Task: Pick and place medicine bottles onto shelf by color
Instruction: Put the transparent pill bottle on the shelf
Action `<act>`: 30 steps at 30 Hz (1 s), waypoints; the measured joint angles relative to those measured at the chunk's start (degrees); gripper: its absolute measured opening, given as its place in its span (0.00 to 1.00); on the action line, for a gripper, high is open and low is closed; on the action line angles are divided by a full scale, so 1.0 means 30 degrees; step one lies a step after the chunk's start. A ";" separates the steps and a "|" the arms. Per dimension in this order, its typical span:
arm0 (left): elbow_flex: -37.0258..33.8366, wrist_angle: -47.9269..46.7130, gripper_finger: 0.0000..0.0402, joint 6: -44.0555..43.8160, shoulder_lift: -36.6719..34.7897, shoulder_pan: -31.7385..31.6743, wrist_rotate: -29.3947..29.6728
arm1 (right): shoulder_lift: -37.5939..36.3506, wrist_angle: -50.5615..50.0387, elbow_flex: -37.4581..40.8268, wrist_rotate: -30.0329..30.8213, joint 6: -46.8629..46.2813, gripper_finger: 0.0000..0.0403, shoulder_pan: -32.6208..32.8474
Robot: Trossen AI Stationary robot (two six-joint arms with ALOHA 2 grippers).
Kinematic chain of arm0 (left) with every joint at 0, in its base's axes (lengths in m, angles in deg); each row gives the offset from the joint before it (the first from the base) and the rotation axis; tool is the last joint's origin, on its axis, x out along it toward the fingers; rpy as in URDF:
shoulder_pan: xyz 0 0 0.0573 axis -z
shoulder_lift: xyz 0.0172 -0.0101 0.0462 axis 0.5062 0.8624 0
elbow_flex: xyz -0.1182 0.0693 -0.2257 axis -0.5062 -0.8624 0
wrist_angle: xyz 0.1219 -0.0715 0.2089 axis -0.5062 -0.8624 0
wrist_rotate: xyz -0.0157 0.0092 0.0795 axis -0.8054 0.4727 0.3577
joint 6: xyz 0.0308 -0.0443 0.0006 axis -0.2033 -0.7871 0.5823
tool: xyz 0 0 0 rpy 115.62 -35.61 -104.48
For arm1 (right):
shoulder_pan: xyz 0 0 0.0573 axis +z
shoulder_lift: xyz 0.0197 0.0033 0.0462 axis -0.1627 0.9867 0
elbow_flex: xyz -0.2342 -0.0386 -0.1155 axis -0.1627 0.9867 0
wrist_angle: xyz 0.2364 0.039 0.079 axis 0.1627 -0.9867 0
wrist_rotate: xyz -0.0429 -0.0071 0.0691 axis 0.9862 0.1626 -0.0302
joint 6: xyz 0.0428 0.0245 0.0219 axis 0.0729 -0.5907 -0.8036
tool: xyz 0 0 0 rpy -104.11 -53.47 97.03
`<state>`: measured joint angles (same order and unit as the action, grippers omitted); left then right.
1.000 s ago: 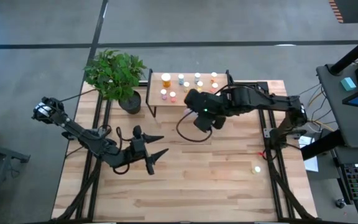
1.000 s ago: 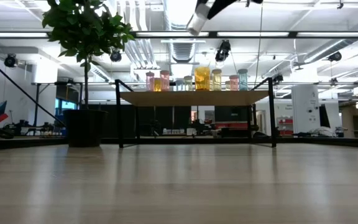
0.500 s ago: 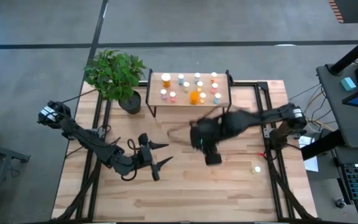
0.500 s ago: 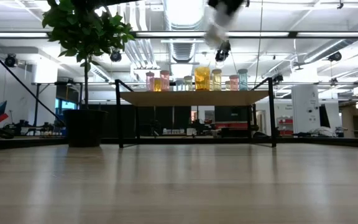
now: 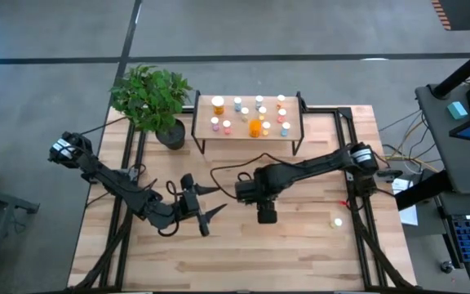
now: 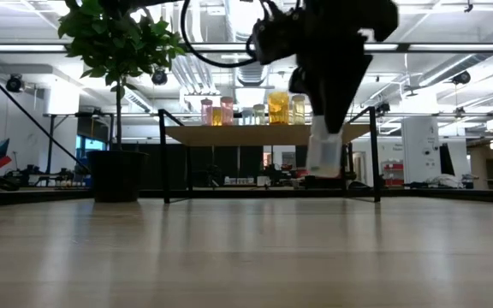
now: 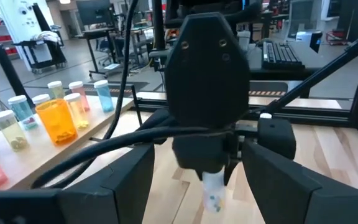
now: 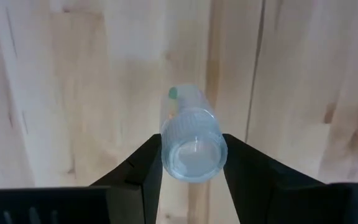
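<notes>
My right gripper [image 5: 255, 193] hangs over the middle of the table, pointing down, shut on a small pale see-through medicine bottle [image 6: 323, 154] with a whitish cap. My left gripper [image 5: 210, 202] waits to its left, open and level, facing the right gripper. The shelf [image 5: 250, 140] stands by its black legs at the table's far side. Several small bottles and two larger orange bottles [image 5: 254, 127] stand on its top. One more small bottle [image 5: 337, 221] stands on the table near the right edge. My right gripper pinches the bottle's cap end [image 8: 191, 149] between its two fingers, one on each side. The fingers come from above and point down. The bottle hangs below them, cap up and bottom down, slightly tilted and clear of the table.
A potted plant [image 5: 149, 98] stands at the far left corner beside the shelf. Black cable loops from the right arm over the table's middle [image 5: 223, 173]. Bare wood lies along the near side of the table [image 5: 243, 261].
My right gripper has swung from above the shelf's near edge toward the table's near side and sunk a good way, rolling its wrist until it points down. The bottle has travelled with it, from high up to about shelf-top height.
</notes>
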<state>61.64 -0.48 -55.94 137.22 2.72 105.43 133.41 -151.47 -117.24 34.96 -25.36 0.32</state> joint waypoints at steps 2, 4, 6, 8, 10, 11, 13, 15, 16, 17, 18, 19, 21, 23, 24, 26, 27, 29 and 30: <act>-0.0007 0.0000 0.56 0.0019 -0.0003 0.0000 0.0002 | 0.0396 0.0089 -0.0426 0.0038 0.0309 0.34 -0.0064; -0.0007 0.0003 0.56 0.0019 -0.0045 0.0000 -0.0004 | 0.0781 0.0145 -0.0851 0.0034 0.0465 0.34 -0.0062; -0.0029 0.0003 0.56 0.0026 -0.0051 0.0022 -0.0019 | 0.1191 0.0142 -0.1168 0.0032 0.0400 0.34 -0.0056; -0.0051 -0.0038 0.56 0.0026 -0.0051 0.0022 -0.0135 | 0.1597 0.0143 -0.1277 0.0011 0.0370 0.34 -0.0049; -0.0066 -0.0063 0.56 0.0054 -0.0051 0.0026 -0.0178 | 0.1970 0.0048 -0.1320 0.0016 0.0482 0.34 -0.0048; -0.0066 -0.0093 0.56 0.0102 -0.0058 0.0042 -0.0171 | 0.2143 0.0018 -0.1320 0.0042 0.0515 0.34 -0.0053; -0.0066 -0.0080 0.56 0.0142 -0.0089 0.0057 -0.0149 | 0.2500 -0.0096 -0.1313 0.0051 0.0562 0.34 -0.0054; -0.0066 0.0001 0.56 0.0167 -0.0183 0.0114 -0.0115 | 0.2694 -0.0133 -0.1271 0.0045 0.0566 0.35 -0.0049; -0.0066 0.0033 0.56 0.0179 -0.0222 0.0124 -0.0102 | 0.2704 -0.0128 -0.1223 0.0027 0.0584 0.35 -0.0037; -0.0066 0.0036 0.56 0.0194 -0.0233 0.0125 -0.0057 | 0.2704 -0.0063 -0.1196 0.0010 0.0584 0.35 -0.0027; -0.0066 0.0043 0.56 0.0215 -0.0234 0.0131 -0.0039 | 0.2674 -0.0092 -0.1196 -0.0004 0.0576 0.35 -0.0027; -0.0066 0.0032 0.56 0.0230 -0.0259 0.0128 -0.0018 | 0.2626 -0.0080 -0.1189 -0.0004 0.0460 0.35 -0.0034; -0.0066 -0.0040 0.56 0.0230 -0.0419 0.0212 -0.0025 | 0.2616 0.0064 -0.1194 -0.0005 0.0124 0.36 -0.0034; -0.0066 -0.0653 0.56 0.0205 -0.0706 0.0393 -0.0018 | 0.2616 0.0262 -0.1196 0.0003 0.0148 0.39 -0.0034; -0.0066 -0.1029 0.56 0.0148 -0.0926 0.0532 -0.0018 | 0.2616 0.0439 -0.1196 0.0003 0.0232 0.41 -0.0038; -0.0066 -0.1692 0.56 0.0024 -0.1398 0.0845 -0.0054 | 0.2616 0.0633 -0.1186 0.0005 0.0258 0.45 -0.0078; -0.0073 -0.1792 0.56 -0.0007 -0.1595 0.1016 -0.0062 | 0.2616 0.0764 -0.1182 0.0010 0.0256 0.47 -0.0091; -0.0068 -0.2029 0.56 -0.0336 -0.1866 0.1324 -0.0054 | 0.2609 0.0790 -0.1174 0.0010 0.0292 0.49 -0.0107; -0.0066 -0.2022 0.56 -0.0412 -0.1889 0.1441 -0.0060 | 0.2527 0.0736 -0.1152 0.0010 0.0292 0.51 -0.0115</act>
<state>61.44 -6.55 -57.18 131.55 7.04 105.25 140.99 -149.26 -120.70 34.99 -24.48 -0.02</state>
